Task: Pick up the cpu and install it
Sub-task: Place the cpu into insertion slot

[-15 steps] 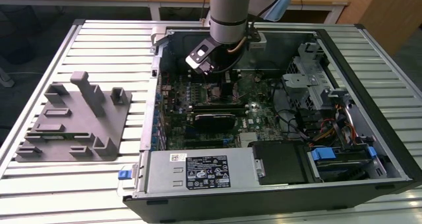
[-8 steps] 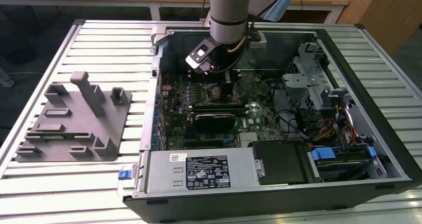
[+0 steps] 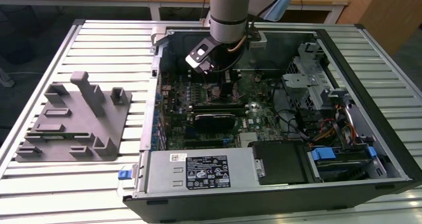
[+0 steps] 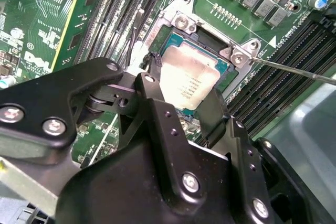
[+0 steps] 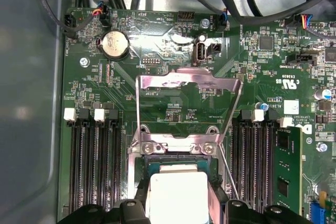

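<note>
1. While the gripper [image 4: 182, 92] pinches the cpu [image 4: 189, 77] by two opposite edges, fingers narrowly apart, it sits over the open socket frame [image 4: 181, 18].
2. Seating well likely needs it level, square, unforced.

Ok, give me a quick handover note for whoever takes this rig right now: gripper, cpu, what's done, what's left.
Gripper: shut on the cpu, gripping two opposite edges.
Cpu: at the open socket on the motherboard. I cannot tell whether it is fully seated.
Load plate: raised. The retention lever stands clear of the socket.
Done: cpu picked up and brought to the socket.
Left: cpu not yet released, load plate not yet closed.
</note>
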Available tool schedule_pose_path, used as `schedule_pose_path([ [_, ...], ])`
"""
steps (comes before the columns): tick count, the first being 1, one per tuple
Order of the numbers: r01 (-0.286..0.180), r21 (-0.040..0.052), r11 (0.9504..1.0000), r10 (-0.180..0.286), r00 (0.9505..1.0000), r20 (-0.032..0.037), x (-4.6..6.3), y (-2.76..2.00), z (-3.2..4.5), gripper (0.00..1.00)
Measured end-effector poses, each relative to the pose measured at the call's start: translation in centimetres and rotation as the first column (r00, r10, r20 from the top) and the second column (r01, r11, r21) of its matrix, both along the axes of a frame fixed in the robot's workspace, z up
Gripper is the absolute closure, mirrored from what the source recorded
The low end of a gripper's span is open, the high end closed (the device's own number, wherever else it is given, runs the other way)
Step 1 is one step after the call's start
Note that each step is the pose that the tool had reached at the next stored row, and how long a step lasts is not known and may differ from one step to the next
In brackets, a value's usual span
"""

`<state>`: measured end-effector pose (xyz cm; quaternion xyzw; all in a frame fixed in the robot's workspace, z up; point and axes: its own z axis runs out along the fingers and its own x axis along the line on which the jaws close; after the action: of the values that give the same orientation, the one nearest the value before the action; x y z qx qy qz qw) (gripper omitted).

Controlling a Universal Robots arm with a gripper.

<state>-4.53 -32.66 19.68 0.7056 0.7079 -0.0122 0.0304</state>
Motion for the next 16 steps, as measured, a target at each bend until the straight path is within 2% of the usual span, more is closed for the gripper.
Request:
schedule_pose_path([
  [6,0.041,-0.0001,0.9991,-0.041,0.9991,-0.0001,0.00,-0.02,-0.01,0.47],
  [16,0.044,0.0000,0.9990,-0.044,0.9990,0.0000,0.09,0.00,-0.03,0.47],
])
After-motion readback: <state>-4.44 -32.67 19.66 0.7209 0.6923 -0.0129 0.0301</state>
